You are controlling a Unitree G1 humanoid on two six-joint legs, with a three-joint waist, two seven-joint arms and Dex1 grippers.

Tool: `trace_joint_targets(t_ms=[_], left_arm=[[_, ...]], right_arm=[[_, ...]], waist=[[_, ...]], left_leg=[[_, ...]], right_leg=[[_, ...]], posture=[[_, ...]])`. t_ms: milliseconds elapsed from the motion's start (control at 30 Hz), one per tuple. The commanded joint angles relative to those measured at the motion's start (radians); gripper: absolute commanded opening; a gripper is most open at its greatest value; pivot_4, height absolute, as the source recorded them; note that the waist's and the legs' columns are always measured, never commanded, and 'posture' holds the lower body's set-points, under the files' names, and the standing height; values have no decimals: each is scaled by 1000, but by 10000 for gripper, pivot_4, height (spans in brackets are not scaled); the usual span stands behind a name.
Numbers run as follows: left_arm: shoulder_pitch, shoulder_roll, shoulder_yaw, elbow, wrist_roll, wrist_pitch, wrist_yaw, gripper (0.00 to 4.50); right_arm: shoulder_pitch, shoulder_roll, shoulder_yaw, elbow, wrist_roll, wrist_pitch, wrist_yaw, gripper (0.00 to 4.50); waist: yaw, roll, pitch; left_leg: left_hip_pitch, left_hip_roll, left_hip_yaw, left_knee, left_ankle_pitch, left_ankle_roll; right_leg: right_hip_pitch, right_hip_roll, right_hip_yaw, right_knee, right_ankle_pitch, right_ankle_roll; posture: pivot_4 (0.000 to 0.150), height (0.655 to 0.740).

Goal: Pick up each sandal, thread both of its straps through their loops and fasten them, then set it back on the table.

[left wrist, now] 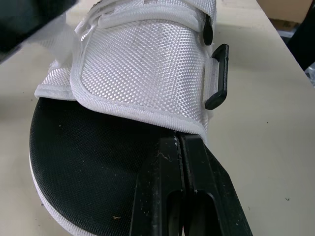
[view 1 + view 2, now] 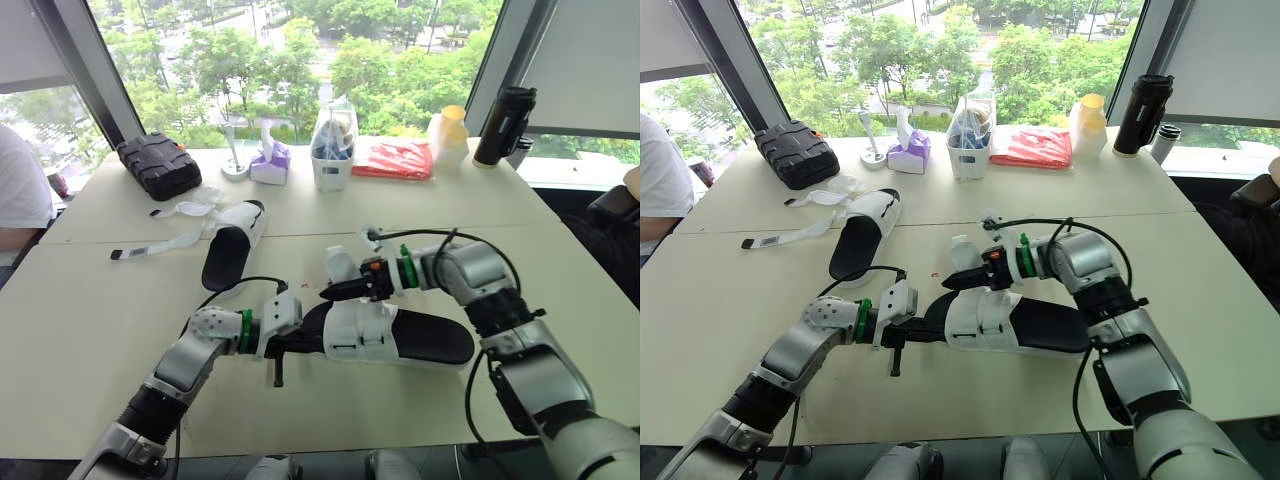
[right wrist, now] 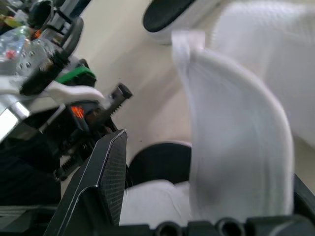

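The near sandal [image 2: 400, 335], with a white woven upper and a black footbed, lies on the table [image 2: 90, 330] in front of me. My left gripper [image 2: 298, 341] is shut at its toe end, with the fingertips [image 1: 170, 147] pressed together at the hem of the white upper [image 1: 142, 69]. A black loop [image 1: 218, 76] sits on the side of the upper. My right gripper [image 2: 335, 292] hovers over the upper, open. A white strap [image 3: 236, 137] stands up between its fingers [image 3: 106, 182], close to the farther one. The second sandal [image 2: 235, 245] lies behind to the left with its straps [image 2: 160, 245] loose.
Along the far edge stand a black case [image 2: 158, 165], a tissue pack [image 2: 270, 160], a white container [image 2: 333, 150], a red packet [image 2: 392, 158], a yellow bottle [image 2: 450, 130] and a black flask [image 2: 503, 125]. A person [image 2: 20, 190] sits at the left.
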Motion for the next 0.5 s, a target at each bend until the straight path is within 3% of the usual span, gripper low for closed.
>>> trace_joint_targets(t_ms=[33, 500], left_arm=[[56, 14, -90, 60, 77, 42, -3, 0], [53, 3, -92, 72, 79, 30, 3, 0]], right_arm=[[-65, 27, -28, 57, -4, -36, 21, 30392], [-190, 76, -142, 195, 1, -67, 16, 30392]], waist=[[0, 0, 0], [0, 0, 0]], left_leg=[[0, 0, 0, 0, 0, 0], [0, 0, 0, 0, 0, 0]], right_leg=[[0, 0, 0, 0, 0, 0], [0, 0, 0, 1, 0, 0]], posture=[[1500, 7400], [1500, 7400]])
